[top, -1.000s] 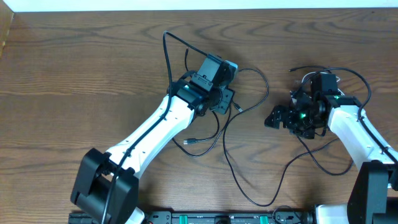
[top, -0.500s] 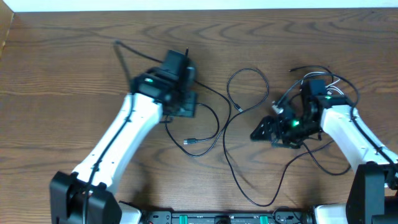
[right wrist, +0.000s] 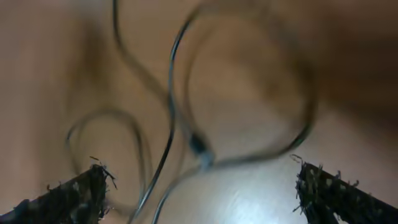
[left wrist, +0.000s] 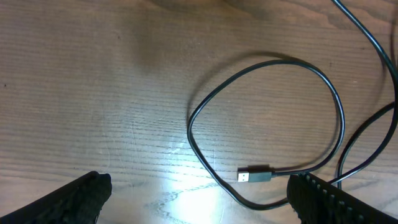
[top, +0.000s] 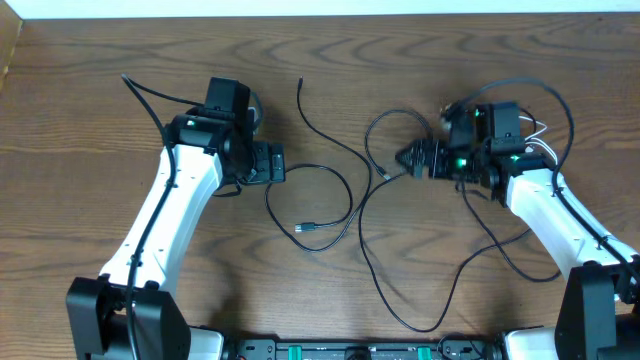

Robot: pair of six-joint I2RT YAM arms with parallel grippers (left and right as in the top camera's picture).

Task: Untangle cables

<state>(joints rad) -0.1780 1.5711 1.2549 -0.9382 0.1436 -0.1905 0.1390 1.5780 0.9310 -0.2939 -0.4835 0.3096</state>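
Several thin black cables lie loose on the wooden table. One curls into a loop (top: 345, 190) ending in a USB plug (top: 308, 228); the left wrist view shows that plug (left wrist: 256, 175) and loop (left wrist: 273, 62) flat on the wood. A long cable (top: 372, 270) forms a small loop (top: 400, 113) at centre and trails toward the front edge. My left gripper (top: 268, 163) stands open just left of the plug loop (left wrist: 199, 202), holding nothing. My right gripper (top: 412, 158) stands open beside the small loop; its blurred view (right wrist: 202, 199) shows strands and a plug (right wrist: 200, 146) ahead of the fingers.
Thick black cords (top: 150, 90) (top: 565, 110) fixed to the arms arch behind the left arm and around the right arm. More cable trails under the right forearm (top: 520, 262). The table's far edge (top: 320, 14) runs along the top.
My left arm swung away to the left and its gripper opened, leaving the cable on the table. My right gripper moved up and left toward the small central loop.
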